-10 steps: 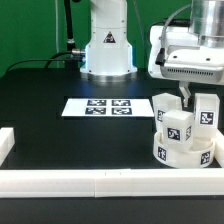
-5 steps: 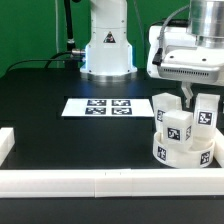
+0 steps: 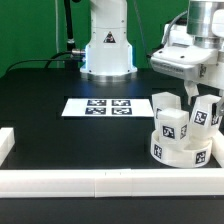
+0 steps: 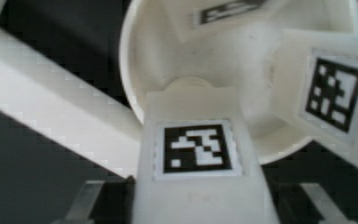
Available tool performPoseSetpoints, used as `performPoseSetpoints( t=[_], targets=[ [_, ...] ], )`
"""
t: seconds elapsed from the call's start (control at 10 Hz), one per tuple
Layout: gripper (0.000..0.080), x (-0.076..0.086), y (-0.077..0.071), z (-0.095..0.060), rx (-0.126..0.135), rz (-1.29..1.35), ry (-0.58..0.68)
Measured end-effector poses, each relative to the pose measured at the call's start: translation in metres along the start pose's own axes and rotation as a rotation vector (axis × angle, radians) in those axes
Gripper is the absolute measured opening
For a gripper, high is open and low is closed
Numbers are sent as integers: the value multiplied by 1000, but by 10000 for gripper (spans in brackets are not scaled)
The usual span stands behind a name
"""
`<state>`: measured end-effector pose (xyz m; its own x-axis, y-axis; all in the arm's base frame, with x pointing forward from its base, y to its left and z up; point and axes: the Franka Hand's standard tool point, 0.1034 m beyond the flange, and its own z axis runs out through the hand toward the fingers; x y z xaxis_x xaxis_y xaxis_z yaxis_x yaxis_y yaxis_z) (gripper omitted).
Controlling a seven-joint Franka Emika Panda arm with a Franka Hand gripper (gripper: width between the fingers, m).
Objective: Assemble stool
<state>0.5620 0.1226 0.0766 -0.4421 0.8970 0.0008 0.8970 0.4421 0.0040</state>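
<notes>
Nearest the camera, the long white border bar (image 3: 100, 181) ran along the table's front edge. Just behind it, at the exterior view's right, the stool seat (image 3: 182, 149) sat against the bar with leg blocks standing on it: one leg (image 3: 171, 124) toward the left, another leg (image 3: 206, 114) at the right under the arm. Compared with a second earlier, the seat had turned slightly and the right-hand leg now leaned, while the gripper (image 3: 190, 93) had shifted and drawn its fingers in. In my judgement the fingers were clamped on a leg: the wrist view showed a tagged block (image 4: 199, 148) centred between them, over the seat's pale hollow. That suggests a leg was being seated or twisted into its socket, though the socket itself was hidden.

Farther back lay the marker board (image 3: 98, 106), untouched at mid-table. A third leg stood clearly visible at the front middle of the seat. The wrist picture was blurred, and the contact faces of the fingers were cut off.
</notes>
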Motion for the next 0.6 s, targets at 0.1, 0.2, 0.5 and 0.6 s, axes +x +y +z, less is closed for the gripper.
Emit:
performPoseSetpoints(
  t=[0.1, 0.2, 0.5, 0.6],
  targets=[
    [338, 1, -1, 0, -9, 132, 3],
    [338, 1, -1, 0, -9, 174, 3],
    [338, 2, 0, 0, -9, 392, 7],
    [338, 3, -3, 0, -7, 502, 19]
  ],
)
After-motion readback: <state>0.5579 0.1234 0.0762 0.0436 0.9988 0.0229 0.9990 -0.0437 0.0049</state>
